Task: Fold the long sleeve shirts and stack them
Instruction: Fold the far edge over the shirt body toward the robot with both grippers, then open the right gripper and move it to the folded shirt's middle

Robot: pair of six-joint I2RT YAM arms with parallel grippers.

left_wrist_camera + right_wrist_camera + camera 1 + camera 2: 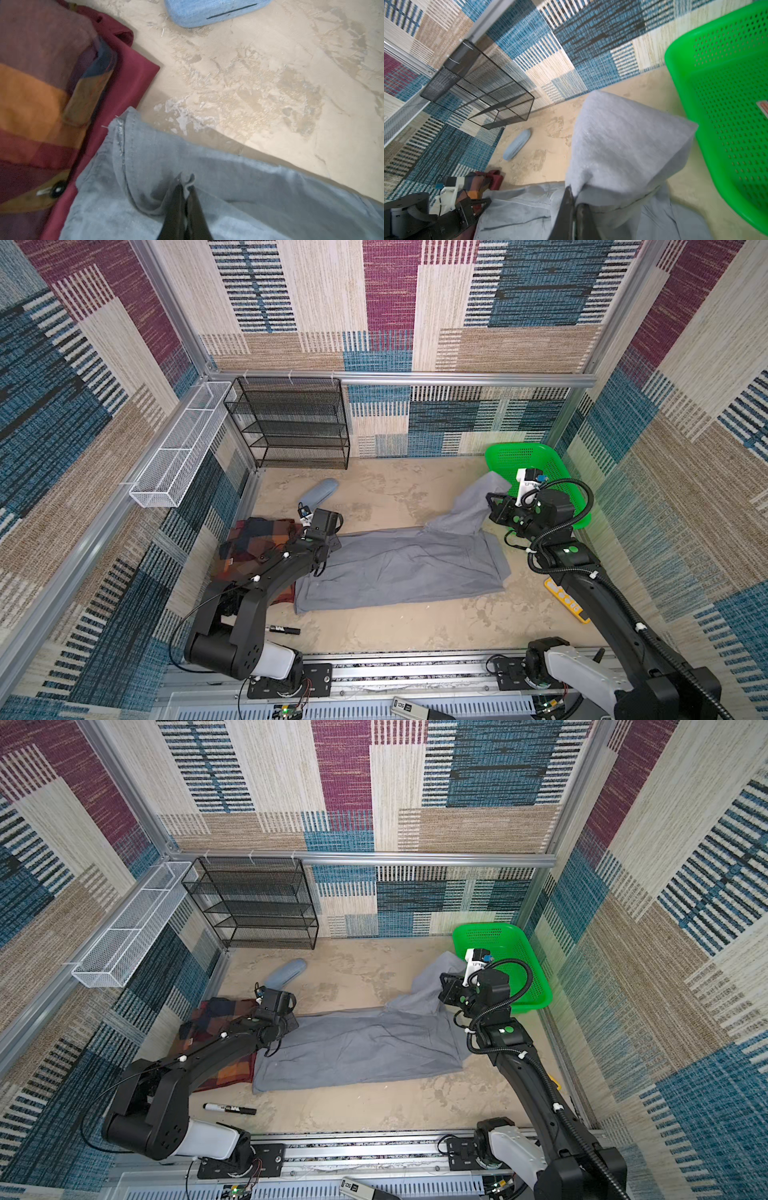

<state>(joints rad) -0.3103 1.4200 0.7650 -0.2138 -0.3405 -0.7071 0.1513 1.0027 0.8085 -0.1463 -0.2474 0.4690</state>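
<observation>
The grey long sleeve shirt (403, 568) (361, 1048) lies spread across the middle of the table in both top views. The patchwork plaid long sleeve shirt (249, 547) (41, 104) lies bunched at its left end, partly under my left arm. My left gripper (186, 185) is shut on a small fold of grey cloth at the shirt's left edge, right next to the plaid shirt. My right gripper (574, 194) (492, 506) is shut on the grey shirt's right end and holds that part (623, 145) lifted off the table, beside the green basket.
A green perforated basket (515, 446) (726, 104) stands at the back right. A blue-grey oblong case (320, 491) (207, 12) lies behind the plaid shirt. A black mesh rack (291, 423) and white wire tray (183, 448) line the back left. A black marker (284, 629) lies near the front, and a yellow object (567, 599) at the right.
</observation>
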